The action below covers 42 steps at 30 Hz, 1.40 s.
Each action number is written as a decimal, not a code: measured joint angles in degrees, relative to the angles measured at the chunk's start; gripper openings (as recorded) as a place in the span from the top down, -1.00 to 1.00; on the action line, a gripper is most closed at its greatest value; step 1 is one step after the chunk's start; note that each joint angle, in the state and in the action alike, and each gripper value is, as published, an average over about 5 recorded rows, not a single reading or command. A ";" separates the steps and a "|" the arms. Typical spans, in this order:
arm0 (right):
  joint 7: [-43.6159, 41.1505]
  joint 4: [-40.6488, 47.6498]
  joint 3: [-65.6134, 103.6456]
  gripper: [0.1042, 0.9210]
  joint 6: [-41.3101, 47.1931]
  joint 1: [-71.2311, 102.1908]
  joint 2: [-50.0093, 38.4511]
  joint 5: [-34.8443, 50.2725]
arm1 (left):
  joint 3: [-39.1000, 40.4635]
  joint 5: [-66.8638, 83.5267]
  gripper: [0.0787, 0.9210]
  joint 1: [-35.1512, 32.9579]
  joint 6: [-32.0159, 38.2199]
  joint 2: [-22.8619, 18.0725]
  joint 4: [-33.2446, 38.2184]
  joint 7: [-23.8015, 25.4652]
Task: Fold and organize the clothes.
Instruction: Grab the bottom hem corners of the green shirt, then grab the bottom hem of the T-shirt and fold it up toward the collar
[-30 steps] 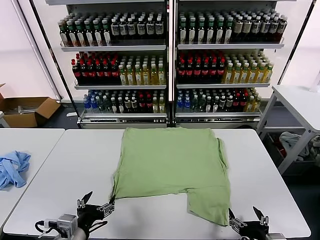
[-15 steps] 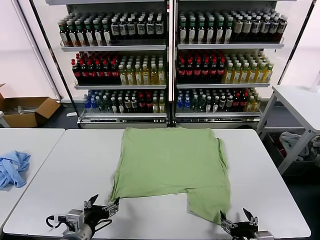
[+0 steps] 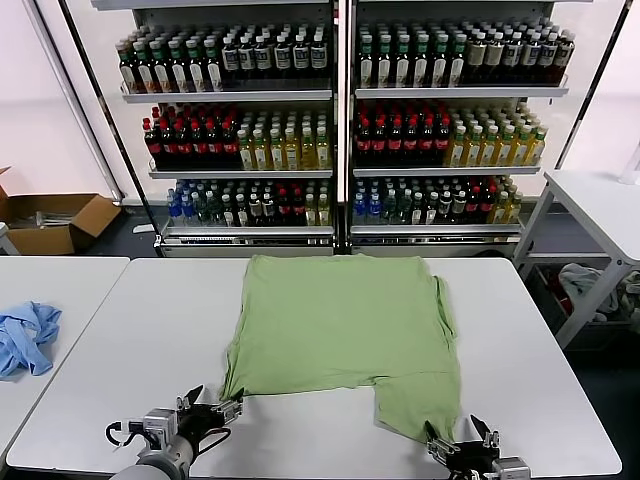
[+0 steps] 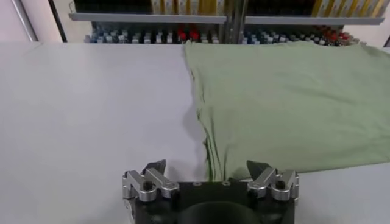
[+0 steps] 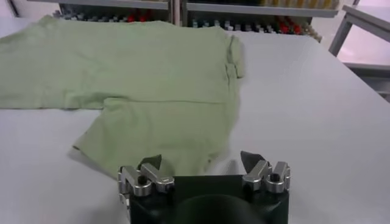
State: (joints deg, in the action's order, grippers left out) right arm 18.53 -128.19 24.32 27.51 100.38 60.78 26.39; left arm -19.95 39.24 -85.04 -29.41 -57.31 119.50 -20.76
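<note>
You have a white bench (image 3: 130, 350) in front of you, with a second white bench (image 3: 55, 290) just beside it on the left. On that second bench a crumpled light blue garment (image 3: 25, 338) lies near the edge. Behind both stand two shelving units (image 3: 340, 120) packed with rows of bottles: dark ones on the top shelf, red and yellow-green ones on the middle shelf, mixed small ones on the lowest. At far left on the floor you can see an open cardboard box (image 3: 50, 222). At far right stands a white side table (image 3: 600, 200), with some pale cloth (image 3: 585, 285) bundled beneath it.
</note>
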 measured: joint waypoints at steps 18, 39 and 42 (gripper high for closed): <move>-1.46 -0.02 -0.25 0.82 -2.09 1.29 -0.58 -1.25 | 1.38 -0.57 0.73 -0.86 1.81 0.37 -0.17 0.99; -2.93 -7.16 4.59 0.99 -0.46 5.30 -3.53 -1.99 | -2.42 -0.04 1.00 -5.58 4.29 3.56 6.70 -2.27; -2.63 -8.56 5.42 0.99 -0.24 6.15 -4.20 -2.15 | -2.90 -0.20 1.00 -7.04 4.36 4.12 8.56 -3.05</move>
State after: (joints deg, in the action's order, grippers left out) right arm 15.90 -136.75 29.75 27.27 106.53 56.58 24.24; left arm -22.85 39.04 -92.09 -25.04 -53.19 128.05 -23.80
